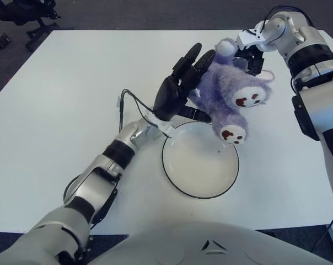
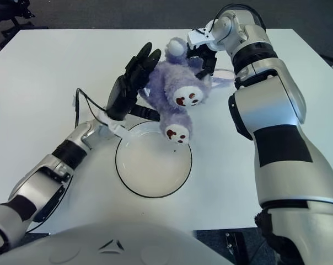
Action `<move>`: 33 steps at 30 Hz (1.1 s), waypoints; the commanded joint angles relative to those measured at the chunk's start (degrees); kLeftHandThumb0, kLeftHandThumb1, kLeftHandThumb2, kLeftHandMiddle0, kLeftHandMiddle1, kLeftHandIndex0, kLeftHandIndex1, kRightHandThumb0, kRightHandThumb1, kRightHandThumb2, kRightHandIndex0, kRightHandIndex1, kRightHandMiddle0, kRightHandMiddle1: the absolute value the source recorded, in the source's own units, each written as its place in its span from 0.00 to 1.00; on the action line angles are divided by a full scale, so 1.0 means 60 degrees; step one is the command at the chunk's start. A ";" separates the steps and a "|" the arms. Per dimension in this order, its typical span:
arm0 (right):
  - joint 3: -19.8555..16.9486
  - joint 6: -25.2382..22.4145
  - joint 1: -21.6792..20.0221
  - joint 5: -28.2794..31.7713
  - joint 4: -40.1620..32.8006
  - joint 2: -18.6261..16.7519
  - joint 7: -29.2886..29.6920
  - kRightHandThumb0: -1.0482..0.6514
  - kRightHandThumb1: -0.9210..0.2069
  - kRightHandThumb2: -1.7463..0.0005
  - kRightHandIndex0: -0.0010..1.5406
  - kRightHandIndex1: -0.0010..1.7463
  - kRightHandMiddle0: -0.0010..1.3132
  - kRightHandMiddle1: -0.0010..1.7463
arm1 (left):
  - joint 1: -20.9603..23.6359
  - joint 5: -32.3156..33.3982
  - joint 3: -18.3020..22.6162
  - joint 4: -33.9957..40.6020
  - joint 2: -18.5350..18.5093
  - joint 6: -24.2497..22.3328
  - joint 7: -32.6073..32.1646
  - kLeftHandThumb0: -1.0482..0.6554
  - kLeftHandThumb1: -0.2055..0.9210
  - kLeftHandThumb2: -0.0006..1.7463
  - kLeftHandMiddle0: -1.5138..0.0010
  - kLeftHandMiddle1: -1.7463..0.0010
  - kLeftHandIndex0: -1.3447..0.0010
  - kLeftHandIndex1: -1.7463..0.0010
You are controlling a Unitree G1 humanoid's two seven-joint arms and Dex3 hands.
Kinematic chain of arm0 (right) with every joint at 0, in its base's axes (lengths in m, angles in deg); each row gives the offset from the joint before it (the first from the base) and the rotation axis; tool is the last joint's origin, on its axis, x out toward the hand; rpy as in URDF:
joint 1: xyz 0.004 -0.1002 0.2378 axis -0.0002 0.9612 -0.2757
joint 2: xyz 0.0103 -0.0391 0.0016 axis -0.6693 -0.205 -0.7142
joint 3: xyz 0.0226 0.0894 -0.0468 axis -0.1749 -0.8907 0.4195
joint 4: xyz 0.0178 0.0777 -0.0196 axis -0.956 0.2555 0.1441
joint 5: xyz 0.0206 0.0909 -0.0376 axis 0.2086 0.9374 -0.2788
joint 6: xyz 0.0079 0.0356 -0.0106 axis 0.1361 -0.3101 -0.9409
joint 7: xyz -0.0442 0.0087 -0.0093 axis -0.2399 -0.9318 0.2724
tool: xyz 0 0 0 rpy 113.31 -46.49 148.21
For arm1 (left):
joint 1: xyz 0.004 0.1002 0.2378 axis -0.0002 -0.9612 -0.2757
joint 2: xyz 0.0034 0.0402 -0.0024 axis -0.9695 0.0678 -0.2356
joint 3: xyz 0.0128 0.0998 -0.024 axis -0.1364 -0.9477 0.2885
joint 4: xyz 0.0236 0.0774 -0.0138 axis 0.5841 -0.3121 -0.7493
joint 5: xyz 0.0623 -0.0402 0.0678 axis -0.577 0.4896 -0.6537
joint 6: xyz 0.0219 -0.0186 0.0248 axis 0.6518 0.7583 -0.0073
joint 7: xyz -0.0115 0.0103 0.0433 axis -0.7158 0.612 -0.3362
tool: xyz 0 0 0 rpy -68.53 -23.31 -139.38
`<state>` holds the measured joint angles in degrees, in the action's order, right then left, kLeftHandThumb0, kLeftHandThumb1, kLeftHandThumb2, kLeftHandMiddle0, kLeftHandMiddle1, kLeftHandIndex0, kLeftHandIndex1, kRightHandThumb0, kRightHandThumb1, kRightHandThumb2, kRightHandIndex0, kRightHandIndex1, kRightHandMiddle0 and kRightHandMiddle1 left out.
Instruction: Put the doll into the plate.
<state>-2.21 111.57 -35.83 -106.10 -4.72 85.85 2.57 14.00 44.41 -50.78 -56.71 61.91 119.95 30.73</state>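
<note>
doll (image 1: 227, 91): purple plush, held up between both hands above the far rim of the plate; one maroon-soled foot hangs over the rim, the other points right
plate (image 1: 180, 179): white with a dark edge, on the white table (image 1: 56, 99), nothing lying in it
left hand (image 1: 180, 83): black, pressed flat against the doll's left flank, long fingers (image 1: 193, 55) stretched nearly straight up along the fur, thumb in plain view in front of the doll's body
right hand (image 1: 249, 52): at the doll's far end, by its pale paw; touching the plush, fingers mostly hidden behind it, grip cannot be told
cable (image 1: 128, 99): dark loop beside the left wrist
</note>
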 commanded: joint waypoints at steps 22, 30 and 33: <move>-0.0333 -0.0864 -0.0011 0.0232 0.0063 0.0051 0.0034 0.40 0.09 0.72 0.50 1.00 0.34 0.88 | -0.0666 0.1335 0.0696 0.0854 0.0421 -0.0392 0.3221 0.38 0.91 0.00 0.84 0.99 0.78 0.96; -0.0352 -0.0811 -0.0012 0.0218 0.0045 0.0087 0.0078 0.40 0.06 0.78 0.52 1.00 0.36 0.86 | -0.0413 -0.0066 0.0924 0.0953 0.0336 -0.1036 0.2805 0.41 0.91 0.00 0.81 0.99 0.77 0.97; -0.0384 -0.0816 -0.0013 0.0252 0.0037 0.0107 0.0051 0.41 0.04 0.80 0.52 1.00 0.36 0.85 | -0.0102 -0.0796 0.0978 0.0760 0.0276 -0.1140 0.2251 0.44 0.91 0.00 0.81 0.99 0.76 0.97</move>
<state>-3.77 106.47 -35.83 -106.05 -4.58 86.49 2.92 10.85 43.47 -45.49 -51.34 64.19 113.98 46.73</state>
